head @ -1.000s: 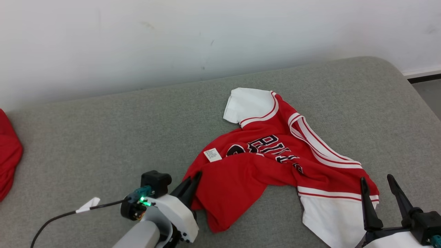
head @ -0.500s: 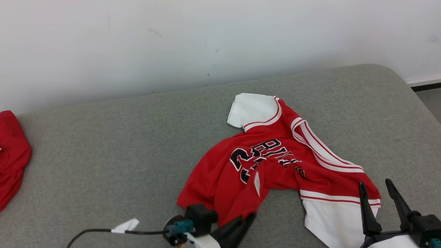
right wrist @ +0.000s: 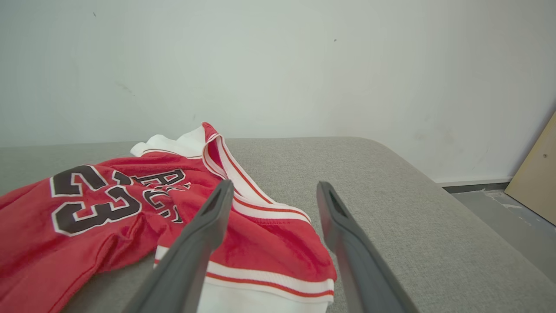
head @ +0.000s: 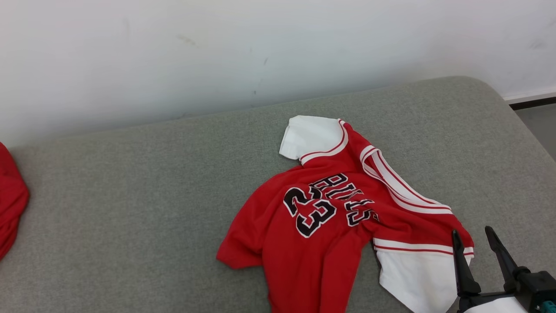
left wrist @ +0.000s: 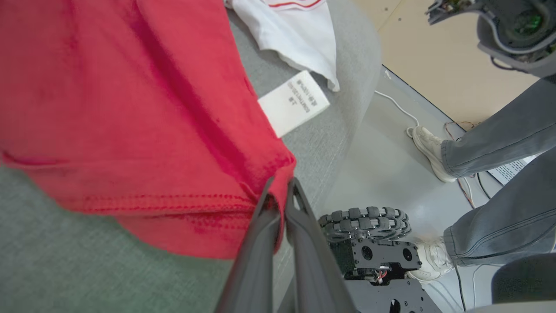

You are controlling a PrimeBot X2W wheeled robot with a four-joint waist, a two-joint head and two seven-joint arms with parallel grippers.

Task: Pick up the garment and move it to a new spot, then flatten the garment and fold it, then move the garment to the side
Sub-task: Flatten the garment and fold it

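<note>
Back: the wall (head: 217, 52) sits right behind the bed (head: 130, 195), which runs left to right.
Middle: there's the garment (head: 330, 226), lying on the bed right of centre, one sleeve toward the wall, the other toward the near edge.
Near edge: the left claw (left wrist: 282, 182) has the garment's hem between its fingers, with the label (left wrist: 293, 102) just beside.
Near right: the right claw (head: 471, 230) is over the bed, at the near sleeve.
Far left: a cloth (head: 11, 200) lies on the bed, well apart from the garment. It is cut off by the frame, possibly another garment.
Off the edge: the wheel (left wrist: 365, 221) stands on the floor (left wrist: 382, 156), with a person's legs (left wrist: 491, 143) beyond it.
</note>
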